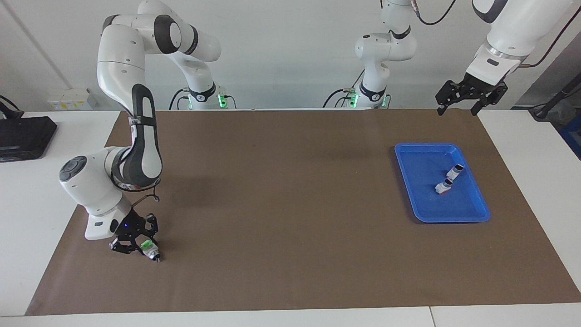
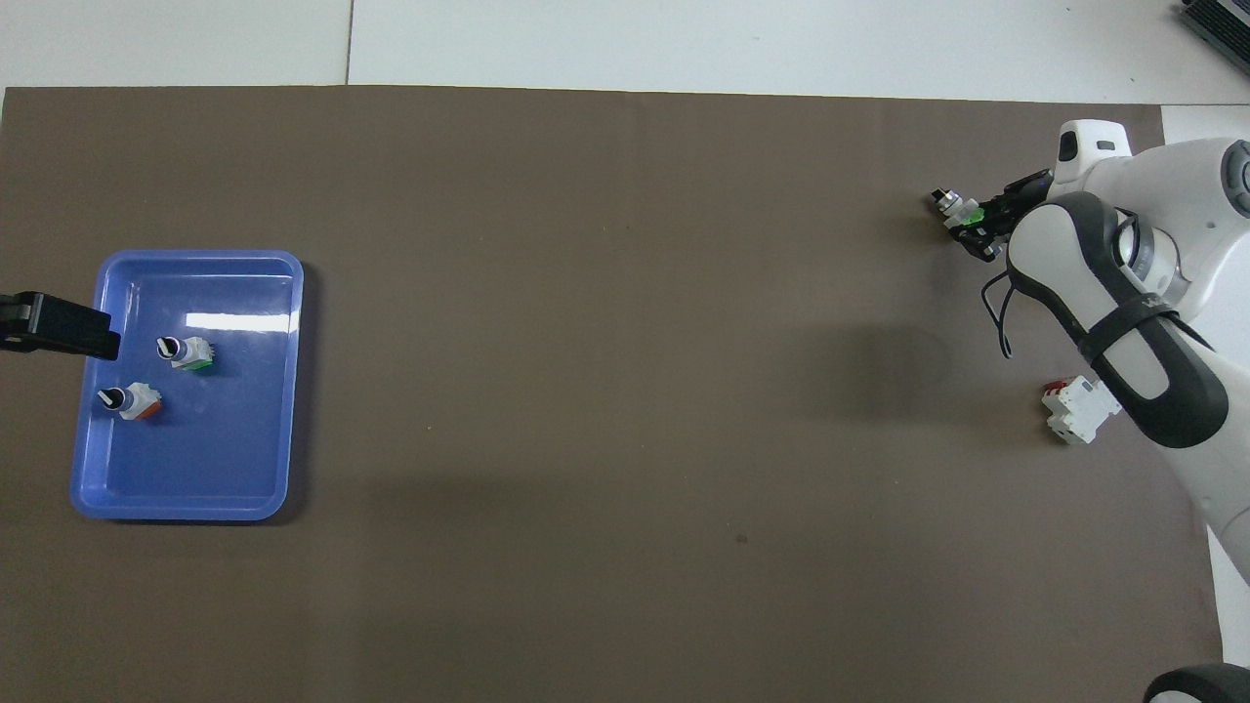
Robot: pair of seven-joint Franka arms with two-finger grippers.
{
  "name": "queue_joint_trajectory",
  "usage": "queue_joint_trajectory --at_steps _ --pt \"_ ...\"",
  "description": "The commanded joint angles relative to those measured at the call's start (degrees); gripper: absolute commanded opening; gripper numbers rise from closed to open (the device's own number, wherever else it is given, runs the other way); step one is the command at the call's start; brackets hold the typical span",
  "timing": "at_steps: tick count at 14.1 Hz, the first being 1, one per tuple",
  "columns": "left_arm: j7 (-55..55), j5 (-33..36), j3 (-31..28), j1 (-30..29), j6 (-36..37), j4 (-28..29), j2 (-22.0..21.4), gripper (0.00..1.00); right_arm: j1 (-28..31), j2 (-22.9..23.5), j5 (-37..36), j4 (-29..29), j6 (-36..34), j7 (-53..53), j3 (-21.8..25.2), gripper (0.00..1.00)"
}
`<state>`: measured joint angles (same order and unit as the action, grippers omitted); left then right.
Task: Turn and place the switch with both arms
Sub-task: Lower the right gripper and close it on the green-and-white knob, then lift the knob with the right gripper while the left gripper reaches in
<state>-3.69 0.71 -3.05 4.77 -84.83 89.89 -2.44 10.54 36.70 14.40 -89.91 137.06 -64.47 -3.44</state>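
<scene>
Switch: small white-grey switch with green face and black knob, low at the right arm's end of the brown surface.
Right gripper: fingers clamped on it.
Left gripper: fingers apart, waiting raised near the blue plastic tray.

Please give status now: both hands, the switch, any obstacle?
Right hand shut on switch, low at mat. Left hand open, waiting up beside tray. Nothing in the way.
</scene>
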Motion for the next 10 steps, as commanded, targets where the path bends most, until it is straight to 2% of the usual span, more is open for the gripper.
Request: queue_joint_trajectory --at_steps 1,3,4,6,8,10 --pt "-0.18 0.87 0.15 -0.38 -0.69 1.96 -1.69 1.00 -2.44 -2.14 -0.78 -0.27 -2.06 -6.07 -1.57 0.00" --pt "-0.18 0.87 0.15 -0.38 -0.69 1.96 -1.69 1.00 -3.86 -4.70 0.10 0.17 -2.76 -6.80 -2.96 0.00" --pt "-0.18 0.87 0.15 -0.38 -0.69 1.96 -1.69 1.00 -3.34 -5.58 1.41 0.09 -4.76 -6.89 -5.67 0.00" --pt "-0.09 0.87 0.24 -0.38 -0.52 1.96 -1.69 1.00 -2.37 -6.90 8.76 0.09 -9.51 -9.25 -8.76 0.00" --pt "-0.09 0.87 0.24 -0.29 -0.78 1.96 -1.69 1.00 -3.16 -7.43 16.85 -0.44 -10.58 -14.61 -10.53 0.00" --pt "-0.18 0.87 0.24 0.06 -0.60 1.96 -1.69 1.00 -6.48 -7.52 17.85 -0.62 -10.68 -14.98 -12.28 0.00"
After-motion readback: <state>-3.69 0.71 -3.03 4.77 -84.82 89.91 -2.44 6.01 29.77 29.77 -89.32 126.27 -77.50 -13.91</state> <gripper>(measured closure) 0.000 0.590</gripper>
